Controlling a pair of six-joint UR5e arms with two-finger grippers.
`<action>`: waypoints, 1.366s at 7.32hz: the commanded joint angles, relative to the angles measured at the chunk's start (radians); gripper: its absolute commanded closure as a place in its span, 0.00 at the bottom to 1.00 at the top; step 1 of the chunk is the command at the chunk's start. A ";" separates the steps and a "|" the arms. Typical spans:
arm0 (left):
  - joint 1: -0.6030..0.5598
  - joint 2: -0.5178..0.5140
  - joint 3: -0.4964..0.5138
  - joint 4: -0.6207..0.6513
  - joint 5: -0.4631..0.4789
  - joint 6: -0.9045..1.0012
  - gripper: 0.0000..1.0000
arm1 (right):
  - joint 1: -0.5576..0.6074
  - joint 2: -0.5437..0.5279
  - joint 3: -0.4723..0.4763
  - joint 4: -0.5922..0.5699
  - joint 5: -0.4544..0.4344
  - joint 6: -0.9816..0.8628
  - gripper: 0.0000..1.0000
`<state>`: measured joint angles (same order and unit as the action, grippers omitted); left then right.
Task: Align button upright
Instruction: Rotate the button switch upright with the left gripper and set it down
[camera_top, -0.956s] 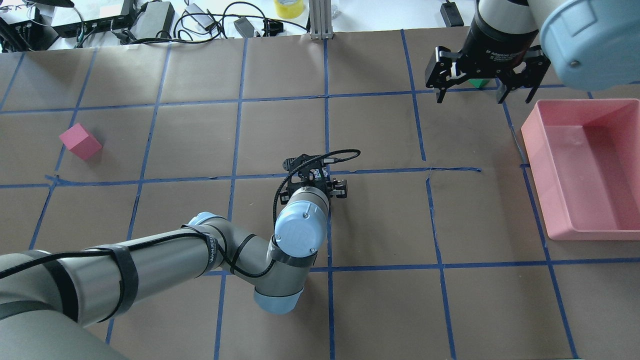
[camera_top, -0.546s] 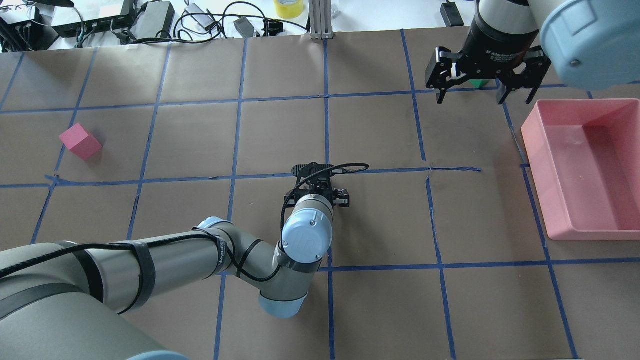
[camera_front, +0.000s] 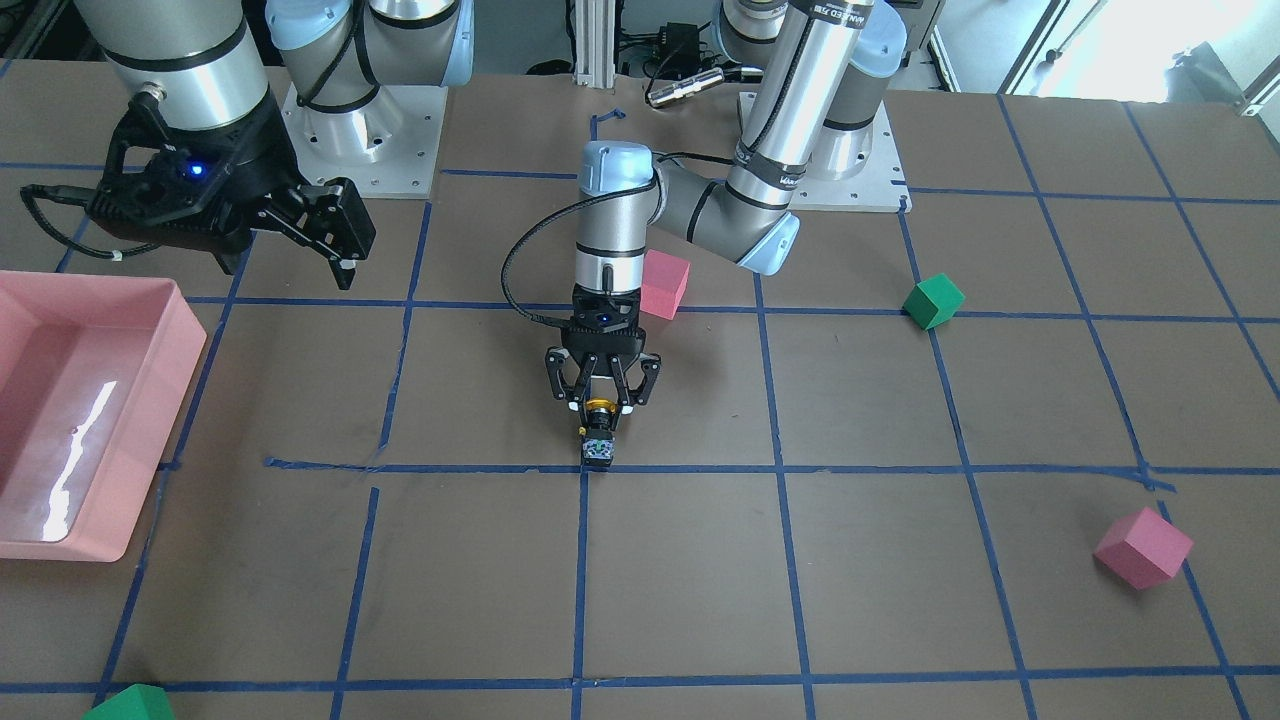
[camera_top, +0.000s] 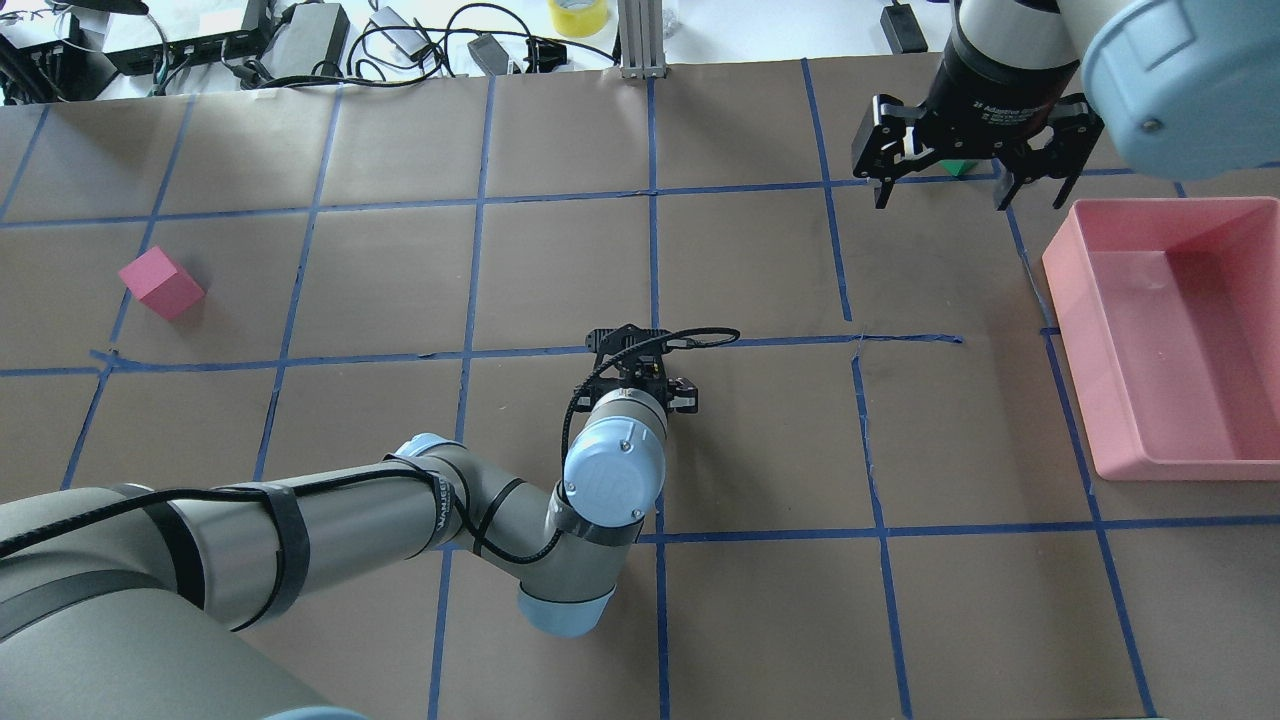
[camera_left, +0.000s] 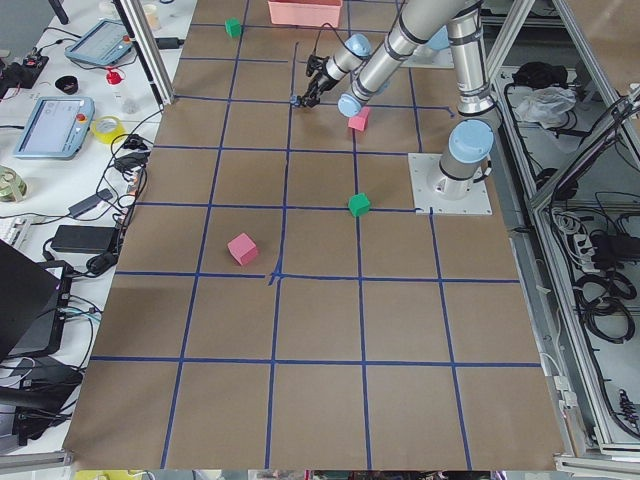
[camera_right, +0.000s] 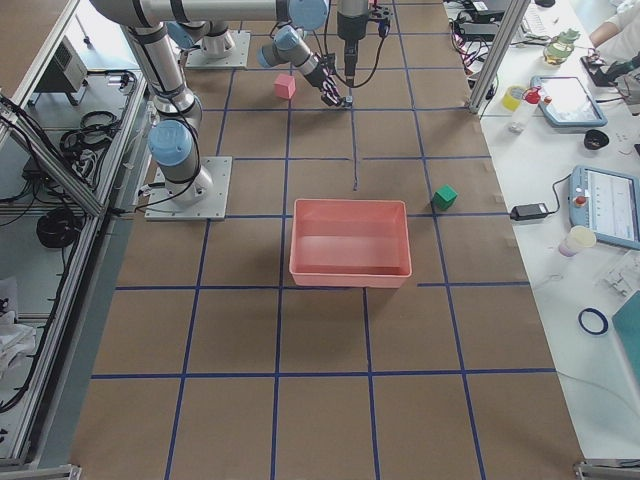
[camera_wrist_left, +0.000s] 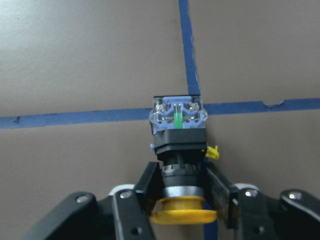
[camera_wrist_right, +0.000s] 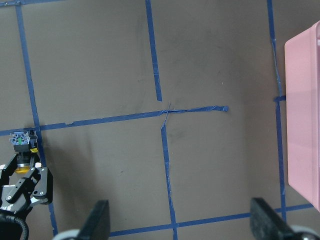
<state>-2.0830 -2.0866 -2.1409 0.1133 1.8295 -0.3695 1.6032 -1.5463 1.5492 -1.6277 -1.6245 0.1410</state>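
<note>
The button (camera_wrist_left: 179, 131) has a yellow cap, a black body and a silvery-white base block. It sits on a crossing of blue tape lines, cap toward the left wrist camera and base block away from it. My left gripper (camera_wrist_left: 182, 175) is shut on the black neck just behind the cap. The button (camera_front: 598, 432) and the left gripper (camera_front: 600, 402) also show in the front view. In the overhead view the left wrist hides the button. My right gripper (camera_top: 940, 198) hangs open and empty over the table's far right.
A pink tray (camera_top: 1070, 290) stands at the right edge. One pink cube (camera_top: 160, 283) lies far left and another (camera_front: 663, 283) behind the left wrist. Green cubes lie near the left arm's base (camera_front: 932, 300) and at the front corner (camera_front: 130, 705).
The left wrist shifted slightly to the right and turned a little over the first half second, then held still. The right arm has not moved.
</note>
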 joint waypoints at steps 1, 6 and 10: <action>0.050 0.071 0.181 -0.315 -0.003 0.005 1.00 | 0.000 -0.001 0.000 0.002 0.000 0.000 0.00; 0.230 0.102 0.525 -1.091 -0.301 -0.285 1.00 | 0.000 0.000 0.000 0.000 0.000 0.000 0.00; 0.322 -0.013 0.590 -1.322 -0.720 -0.728 1.00 | 0.000 0.000 0.000 0.002 0.000 0.000 0.00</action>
<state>-1.7745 -2.0536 -1.5761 -1.1570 1.1879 -1.0053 1.6030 -1.5463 1.5493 -1.6260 -1.6245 0.1408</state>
